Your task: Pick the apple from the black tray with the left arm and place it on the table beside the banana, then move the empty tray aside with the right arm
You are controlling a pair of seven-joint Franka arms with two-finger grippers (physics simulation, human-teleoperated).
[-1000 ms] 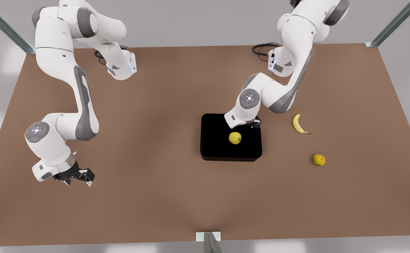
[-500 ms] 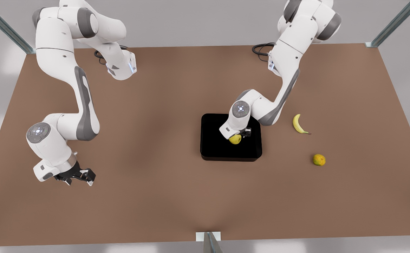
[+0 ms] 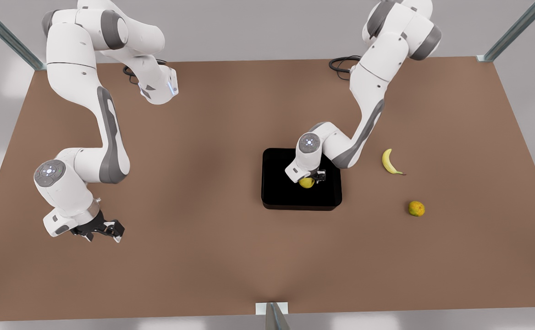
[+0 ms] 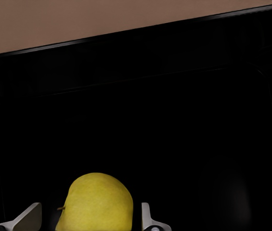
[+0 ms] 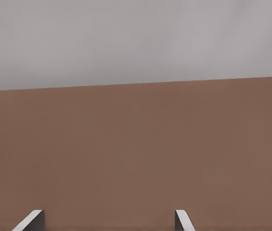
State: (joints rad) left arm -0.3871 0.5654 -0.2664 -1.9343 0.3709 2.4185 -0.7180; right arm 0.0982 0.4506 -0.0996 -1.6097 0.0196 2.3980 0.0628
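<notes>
The pale yellow-green apple (image 3: 306, 183) lies in the glossy black tray (image 3: 281, 195) near the table's middle. My left gripper (image 3: 311, 179), on the arm at the front view's right, has come down over it. In the left wrist view the apple (image 4: 97, 202) sits between the two open fingers (image 4: 30, 217), with a small gap on each side. The banana (image 3: 390, 162) lies on the brown table (image 3: 203, 183) to the right of the tray. My right gripper (image 3: 100, 230) waits open over the table at the front view's left, holding nothing.
A round fruit with an orange-green blotchy tinge (image 3: 416, 208) lies on the table in front of the banana. Black cables (image 3: 343, 64) coil at the left arm's base. The right wrist view shows only bare tabletop (image 5: 136, 154) and grey wall.
The left arm moved from the tray's far rim forward and down onto the apple, so its fingers now straddle it. The right arm barely shifted.
</notes>
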